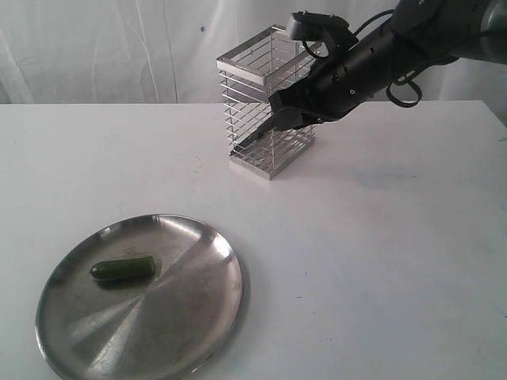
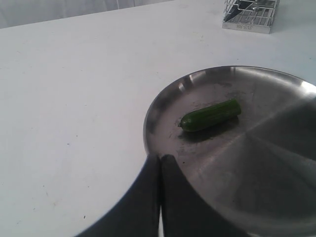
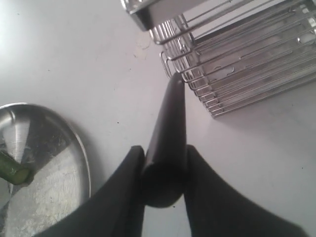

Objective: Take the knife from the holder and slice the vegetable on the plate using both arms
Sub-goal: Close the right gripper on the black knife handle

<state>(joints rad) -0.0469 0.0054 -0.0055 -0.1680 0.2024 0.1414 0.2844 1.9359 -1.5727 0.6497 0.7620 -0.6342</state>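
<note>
My right gripper is shut on the black handle of the knife. The knife's dark blade slants down inside the wire holder. The green vegetable lies on its side on the left part of the steel plate. My left gripper is shut and empty, hovering at the plate's rim, a short way from the vegetable. It is out of the exterior view.
The holder stands at the back of the white table, near a white curtain. The plate sits at the front left, with the vegetable's end showing in the right wrist view.
</note>
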